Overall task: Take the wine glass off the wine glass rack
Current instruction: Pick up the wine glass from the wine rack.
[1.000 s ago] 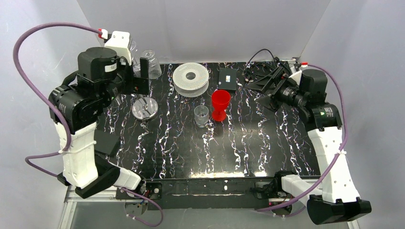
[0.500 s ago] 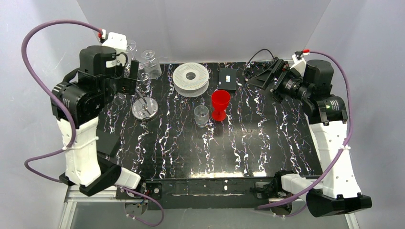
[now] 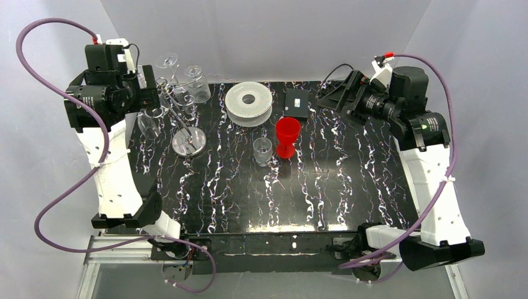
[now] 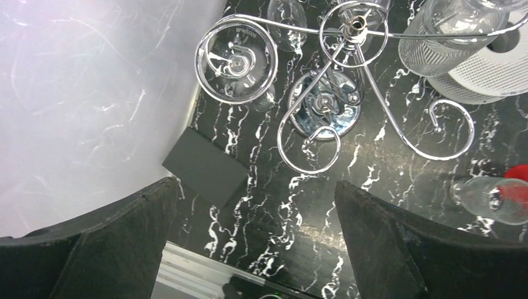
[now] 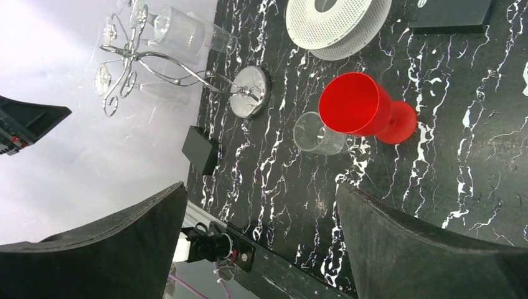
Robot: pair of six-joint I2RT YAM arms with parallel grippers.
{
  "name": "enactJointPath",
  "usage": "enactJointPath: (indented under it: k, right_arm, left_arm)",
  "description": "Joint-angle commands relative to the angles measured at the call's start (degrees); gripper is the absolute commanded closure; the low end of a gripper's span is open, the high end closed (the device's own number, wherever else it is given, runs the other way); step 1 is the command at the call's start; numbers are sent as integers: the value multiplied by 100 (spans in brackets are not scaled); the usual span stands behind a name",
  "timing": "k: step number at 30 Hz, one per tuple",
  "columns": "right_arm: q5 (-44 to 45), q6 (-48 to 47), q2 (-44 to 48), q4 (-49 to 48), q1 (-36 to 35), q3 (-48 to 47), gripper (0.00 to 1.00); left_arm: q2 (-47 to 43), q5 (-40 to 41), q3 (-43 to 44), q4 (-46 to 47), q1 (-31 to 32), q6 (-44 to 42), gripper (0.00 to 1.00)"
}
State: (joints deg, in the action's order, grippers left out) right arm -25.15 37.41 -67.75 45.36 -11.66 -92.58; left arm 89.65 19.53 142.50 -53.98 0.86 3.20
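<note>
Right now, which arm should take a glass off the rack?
Left. The left gripper, open, hovers above the rack and a hanging glass; the right gripper is across the table.

rack between wall and spool, front open

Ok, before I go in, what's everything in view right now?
wine glass rack: one, silver wire, far left of table
wine glasses: at least three, clear, hanging on the rack
spool: one, white, far centre
flat box: one, black, right of the spool
goblet: one, red, centre
small glass: one, clear, beside the goblet
block: one, black, left edge
cable: one, black, far right
table: one, black marbled
left claw: open, empty, by the rack
right claw: open, empty, far right
</note>
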Motion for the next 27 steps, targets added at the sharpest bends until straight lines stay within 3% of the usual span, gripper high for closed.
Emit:
enactJointPath:
  k: [1,19,27]
  right_arm:
    - [132,-224,-118,-24,-102,-311,3]
    - [694,-719,-450,191,-609,-745,2]
    - [821,-808,-518,210,-616,-799,2]
  left_arm:
    - [157,-558,195,-413,-441,356,2]
    - [775,-1501,41,-218,-1456,1079,8]
    - [1160,-1441,164,-55,-1488,1252,19]
